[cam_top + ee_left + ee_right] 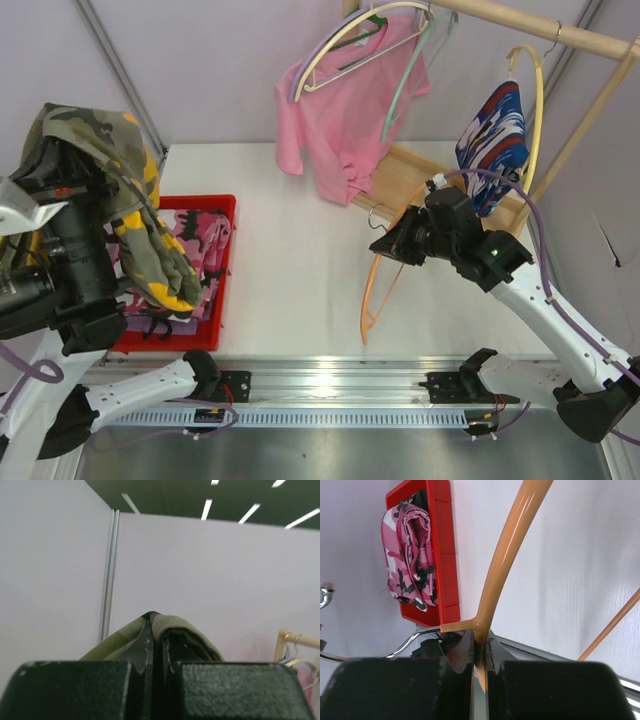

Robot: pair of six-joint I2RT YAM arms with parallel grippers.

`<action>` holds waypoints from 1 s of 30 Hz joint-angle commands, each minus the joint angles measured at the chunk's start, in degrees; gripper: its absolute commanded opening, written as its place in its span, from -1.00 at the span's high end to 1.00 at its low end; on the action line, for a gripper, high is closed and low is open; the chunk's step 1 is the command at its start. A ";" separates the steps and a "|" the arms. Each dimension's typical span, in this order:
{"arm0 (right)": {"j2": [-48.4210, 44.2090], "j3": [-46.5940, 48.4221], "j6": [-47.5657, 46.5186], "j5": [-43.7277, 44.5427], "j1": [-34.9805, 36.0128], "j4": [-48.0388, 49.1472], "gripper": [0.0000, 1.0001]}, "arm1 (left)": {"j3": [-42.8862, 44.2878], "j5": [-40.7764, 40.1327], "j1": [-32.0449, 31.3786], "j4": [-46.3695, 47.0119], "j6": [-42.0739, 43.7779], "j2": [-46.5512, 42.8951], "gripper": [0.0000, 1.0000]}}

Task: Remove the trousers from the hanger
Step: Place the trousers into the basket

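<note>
My left gripper (156, 632) is shut on the yellow-olive camouflage trousers (186, 629), whose cloth folds over the fingertips. In the top view these trousers (130, 200) hang from the raised left arm above the red bin (228, 275) and cover that gripper. Pink-and-black camouflage trousers (195, 245) lie in the bin. My right gripper (384, 245) is shut on a bare orange hanger (371, 295) just below its metal hook (370, 652), over the white table. In the right wrist view the gripper (480, 645) pinches the hanger (502, 575). Blue, white and red print trousers (495, 135) hang on a yellow hanger (537, 110) at the rack's right.
A plain pink T-shirt (345, 120) hangs from the wooden rail (545, 27) at the back, over the rack's wooden base (405, 178). The red bin (445, 555) with the pink camouflage pair (407, 555) also shows in the right wrist view. A metal rail (330, 375) runs along the near edge.
</note>
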 commanded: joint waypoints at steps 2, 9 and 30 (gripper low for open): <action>-0.65 1.21 -2.87 0.80 0.25 1.35 1.00 | -1.42 -5.21 0.35 -5.00 7.44 1.15 1.00; 0.31 1.56 -5.15 0.89 -0.19 1.26 1.00 | -6.44 -13.04 1.75 -1.84 16.50 -2.27 1.00; 4.09 7.27 -15.25 -2.52 5.59 8.72 1.00 | -11.10 -17.62 17.40 -2.71 19.67 -3.07 1.00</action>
